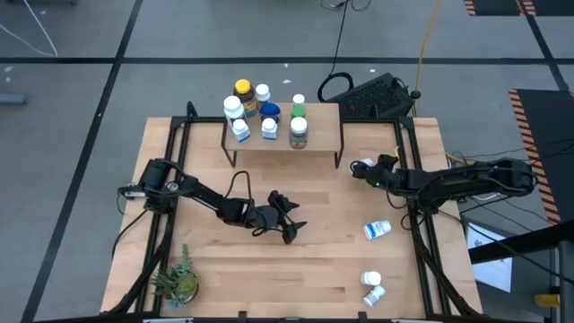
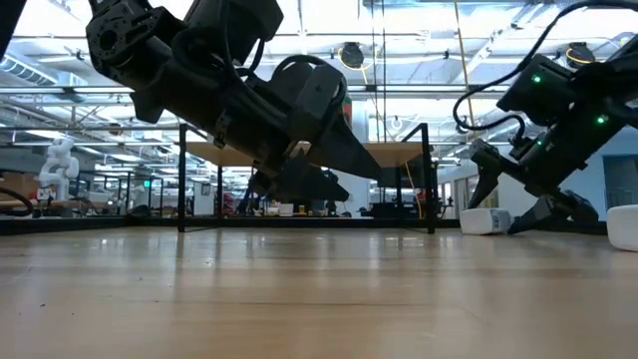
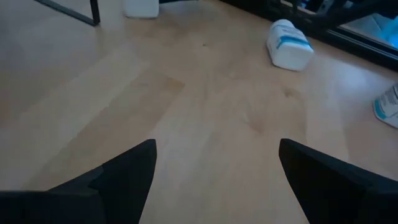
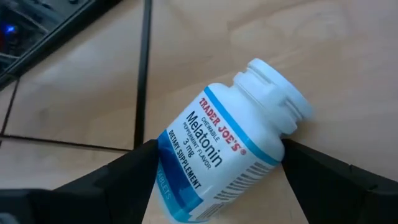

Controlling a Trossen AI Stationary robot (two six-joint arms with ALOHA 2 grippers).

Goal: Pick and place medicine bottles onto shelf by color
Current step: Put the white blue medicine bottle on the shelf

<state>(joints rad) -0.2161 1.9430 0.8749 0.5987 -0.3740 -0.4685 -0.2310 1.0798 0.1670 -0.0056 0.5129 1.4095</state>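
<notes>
Shelf [image 1: 323,117]: eight bottles [image 1: 269,127] standing
Table [image 1: 314,260]: three bottles lying, one standing
Right gripper [image 4: 217,180]: wide open around a white bottle [image 4: 227,152]
Left gripper [image 1: 289,218]: open, empty

Two dark, black-cabled arms; green lights glow on the right arm [image 1: 448,182].

This is a robotics lab or open industrial workspace. The wooden table [image 1: 296,251] stands on a grey floor marked with black tape lines [image 1: 108,85] and hazard striping [image 1: 529,112], with cables [image 1: 341,36] trailing across it. The low view shows a high ceiling with exposed ducts and strip lights [image 2: 419,40], and a white robot arm [image 2: 58,165] at a far bench.
</notes>
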